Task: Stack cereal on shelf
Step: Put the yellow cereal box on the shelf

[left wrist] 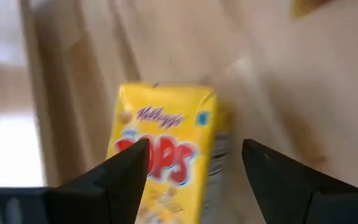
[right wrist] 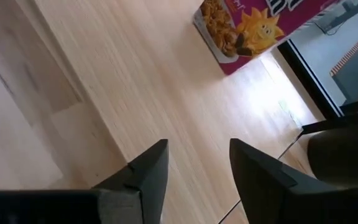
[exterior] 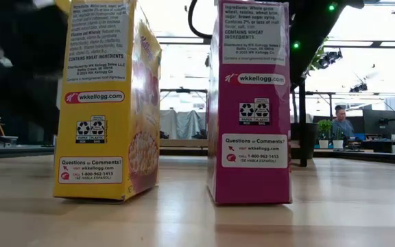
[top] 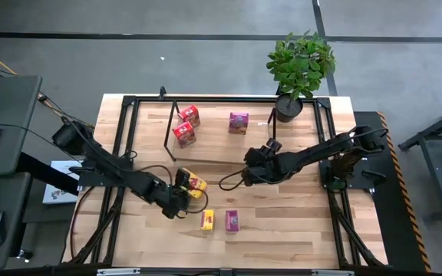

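Left claw (left wrist: 194, 168): fingers standing apart, not yet around the yellow box (left wrist: 163, 155).
Box axis: running lengthwise beyond the fingers.
Right claw (right wrist: 197, 163): hovering apart, farther off.

Two red boxes (top: 187, 125) and a magenta box (top: 239, 123) sit on the shelf (top: 221, 142). A yellow box (top: 207, 220) and magenta box (top: 232, 221) stand upright near the table's front; another yellow box (top: 193, 182) lies behind.
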Controlling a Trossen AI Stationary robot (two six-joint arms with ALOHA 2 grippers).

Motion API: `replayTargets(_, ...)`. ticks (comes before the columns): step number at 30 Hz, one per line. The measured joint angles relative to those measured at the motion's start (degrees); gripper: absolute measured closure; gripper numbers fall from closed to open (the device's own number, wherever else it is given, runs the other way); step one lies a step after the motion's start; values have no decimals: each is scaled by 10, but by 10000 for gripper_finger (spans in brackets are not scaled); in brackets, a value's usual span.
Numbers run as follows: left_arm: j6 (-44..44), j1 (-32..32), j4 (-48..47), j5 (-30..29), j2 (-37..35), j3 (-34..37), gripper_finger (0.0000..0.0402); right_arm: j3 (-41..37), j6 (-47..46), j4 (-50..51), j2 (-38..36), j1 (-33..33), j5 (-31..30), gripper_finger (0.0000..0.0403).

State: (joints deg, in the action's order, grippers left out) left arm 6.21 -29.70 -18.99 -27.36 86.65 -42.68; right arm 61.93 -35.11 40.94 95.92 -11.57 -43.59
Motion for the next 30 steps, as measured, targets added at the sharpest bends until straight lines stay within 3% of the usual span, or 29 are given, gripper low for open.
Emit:
replayTargets(3,4,1,1,-37,24,0,152,0,5,-10,0,0,0,240)
replayTargets(9,-9,1,-3,-33,33,0,178,0,26,-46,0,0,1,240)
replayTargets(12,-10,1,-7,-33,33,0,233,0,39,-65,0,0,1,240)
replayTargets(16,-15,1,-12,-31,33,0,356,7,44,-75,1,0,3,240)
replayTargets(18,-25,1,-12,-30,33,0,387,13,52,-81,1,0,4,240)
replayTargets(24,-45,-1,-11,-27,27,0,397,30,71,-96,1,-1,6,240)
replayTargets(30,-69,-22,-42,-24,-29,-33,399,47,109,-110,1,-4,5,240)
